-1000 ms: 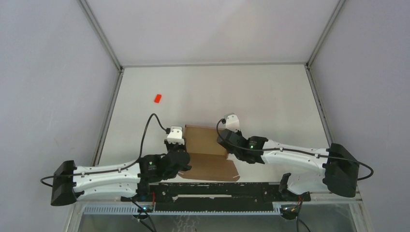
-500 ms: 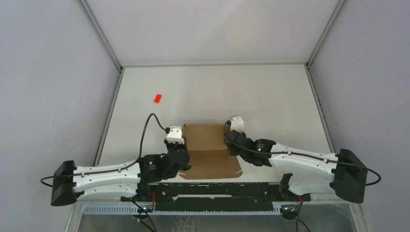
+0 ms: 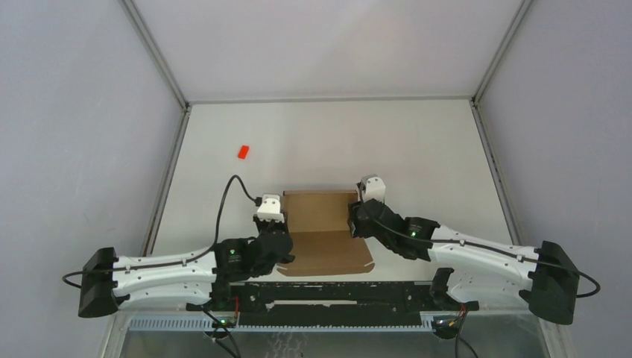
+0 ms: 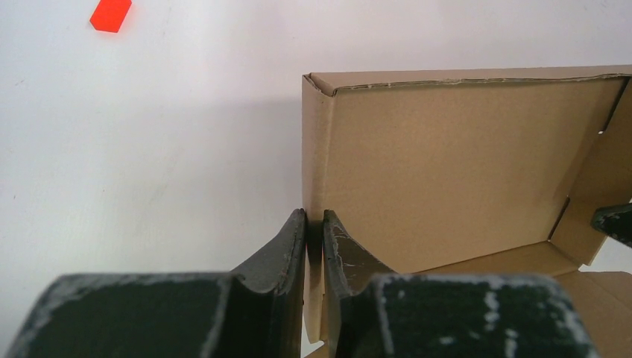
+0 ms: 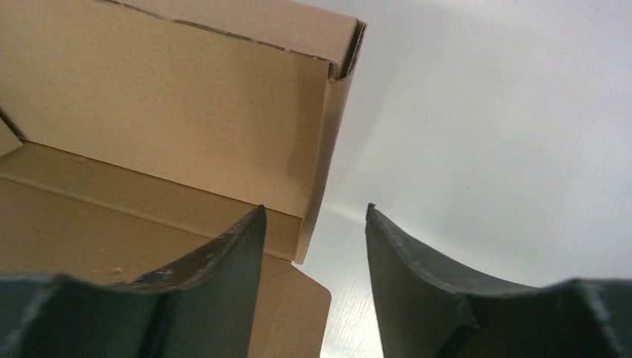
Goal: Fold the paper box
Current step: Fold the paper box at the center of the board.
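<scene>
Paper box (image 3: 320, 224): left wall clamped in left pincer (image 4: 314, 216); right pincer (image 5: 314, 209) apart, astride right wall. Right pincer opening and drawing away.

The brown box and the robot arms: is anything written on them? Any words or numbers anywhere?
No words, numbers or signs can be read in any view.
The paper box: plain brown cardboard, nothing printed on the sides that show.
The red block: plain red, no marks to be seen.
The left arm and the right arm: no label that can be read from here.
</scene>
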You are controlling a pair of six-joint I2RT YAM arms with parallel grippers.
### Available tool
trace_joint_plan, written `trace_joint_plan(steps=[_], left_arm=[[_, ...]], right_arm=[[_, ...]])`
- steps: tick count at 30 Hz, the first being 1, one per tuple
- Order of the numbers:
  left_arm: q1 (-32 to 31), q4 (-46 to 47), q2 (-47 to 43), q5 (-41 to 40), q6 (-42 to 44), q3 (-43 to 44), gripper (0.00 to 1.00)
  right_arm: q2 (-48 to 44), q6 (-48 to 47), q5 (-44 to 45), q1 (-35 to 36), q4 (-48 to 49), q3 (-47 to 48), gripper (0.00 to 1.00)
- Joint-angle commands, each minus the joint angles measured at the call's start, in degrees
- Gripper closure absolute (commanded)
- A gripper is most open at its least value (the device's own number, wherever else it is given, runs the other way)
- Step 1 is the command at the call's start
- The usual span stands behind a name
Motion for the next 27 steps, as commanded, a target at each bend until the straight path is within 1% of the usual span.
trace_joint_plan(steps=[1, 9, 17, 21, 27], left_arm=[[-0.41, 2.47, -0.27, -2.22, -0.73, 0.99, 0.83], [-0.43, 2.96, 1.09, -1.85, -0.97, 1.07, 0.83], [-0.34, 6.55, 3.92, -0.11, 1.11, 1.83, 0.80], [-0.01, 7.85, 7.23, 0.84, 1.57, 3.26, 0.78], [3.33, 8.81, 14.97, 6.05, 1.36, 6.77, 0.77]], right_arm=[[-4.19, 0.74, -0.32, -1.12, 3.57, 0.15, 0.38], [-8.81, 0.66, 0.81, -2.63, 0.25, -0.18, 0.36], [-14.65, 0.28, 0.18, -5.39, -2.31, -1.92, 0.34], [-16.12, -0.33, -2.40, -8.05, -2.50, -3.28, 0.34], [-16.79, -2.05, -7.06, -12.51, -2.80, -4.22, 0.33]])
